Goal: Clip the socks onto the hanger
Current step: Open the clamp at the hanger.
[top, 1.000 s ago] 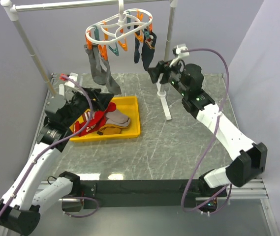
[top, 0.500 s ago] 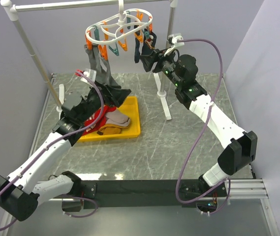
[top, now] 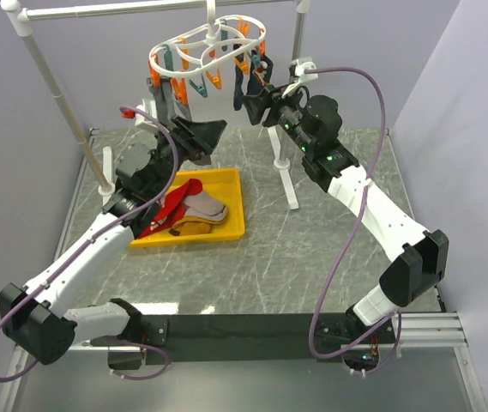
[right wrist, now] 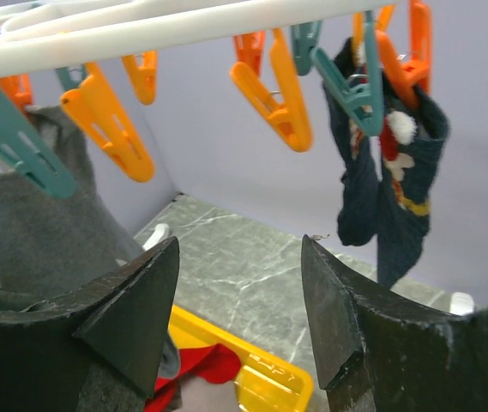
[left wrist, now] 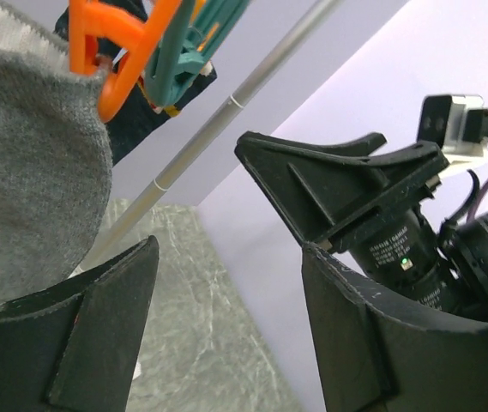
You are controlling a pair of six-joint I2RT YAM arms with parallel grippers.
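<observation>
The white oval hanger (top: pixel 194 41) hangs from the rail with orange and teal clothespins. A grey sock (top: pixel 168 105) and dark navy socks (top: pixel 245 84) are clipped to it. Red socks (top: pixel 177 200), a grey-beige sock (top: pixel 207 207) and a brown-mustard sock (top: pixel 189 227) lie in the yellow tray (top: pixel 231 228). My left gripper (top: pixel 204 131) is open and empty, raised beside the grey sock (left wrist: pixel 29 197) under an orange pin (left wrist: pixel 117 64). My right gripper (top: pixel 256 99) is open and empty just below the hanger ring (right wrist: pixel 141 30), between an orange pin (right wrist: pixel 275 93) and the navy sock (right wrist: pixel 387 193).
The white pole-and-rail stand has a left post (top: pixel 55 86) and a right post (top: pixel 293 60) whose foot (top: pixel 288 184) rests on the marble table. The two grippers face each other closely; the right one (left wrist: pixel 346 184) shows in the left wrist view.
My left arm was already raised near the hanging grey sock and has moved a little up and to the right. My right gripper was already up near the hanger a second ago and has since moved a little up and sideways.
</observation>
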